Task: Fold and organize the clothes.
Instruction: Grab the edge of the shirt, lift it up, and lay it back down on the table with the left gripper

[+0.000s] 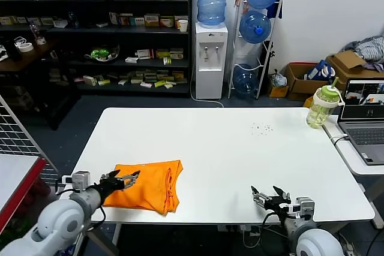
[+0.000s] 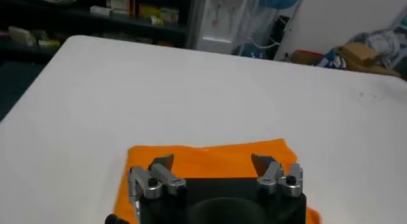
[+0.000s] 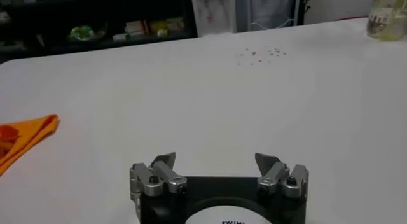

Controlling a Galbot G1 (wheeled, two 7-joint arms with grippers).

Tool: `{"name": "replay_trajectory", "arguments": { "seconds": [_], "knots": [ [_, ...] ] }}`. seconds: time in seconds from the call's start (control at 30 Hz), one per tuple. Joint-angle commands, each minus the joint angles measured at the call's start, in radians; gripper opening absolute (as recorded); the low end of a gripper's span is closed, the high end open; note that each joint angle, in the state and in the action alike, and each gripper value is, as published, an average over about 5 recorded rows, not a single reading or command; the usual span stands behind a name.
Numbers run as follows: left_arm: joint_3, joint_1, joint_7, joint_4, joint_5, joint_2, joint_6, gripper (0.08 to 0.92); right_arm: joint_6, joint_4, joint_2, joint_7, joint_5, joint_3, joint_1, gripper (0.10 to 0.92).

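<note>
A wide white table (image 1: 228, 154) fills the middle of the scene, bare over most of its top. Beside its far right corner a second surface carries a laptop (image 1: 365, 118), with a green-lidded bottle (image 1: 321, 105) standing at the table's own far right corner. The orange T-shirt (image 1: 150, 185) lies folded into a compact rectangle near the front edge, toward the front left corner, flat on the tabletop with one folded side thicker on the right. The left gripper (image 1: 125, 178) hovers over the shirt's left part; in the left wrist view its fingers (image 2: 162, 170) are spread apart with nothing between them and orange cloth below. The right gripper (image 1: 269, 196) sits near the front edge toward the front right corner, well apart from the shirt, its jaws parted and empty over bare white tabletop.
</note>
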Motion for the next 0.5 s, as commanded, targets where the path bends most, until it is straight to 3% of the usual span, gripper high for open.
{"name": "replay_trajectory", "arguments": {
  "seconds": [0.03,0.5],
  "knots": [
    [-0.085,-0.027,0.357,0.319,0.009,0.139,0.005,0.823,0.002,0.010,-0.003,-0.002,0.003,0.011,-0.012,0.823],
    [-0.035,-0.038,0.349,0.313,0.030,0.117,0.025,0.823,0.001,0.012,-0.008,-0.001,0.005,0.016,-0.017,0.823]
  ]
}}
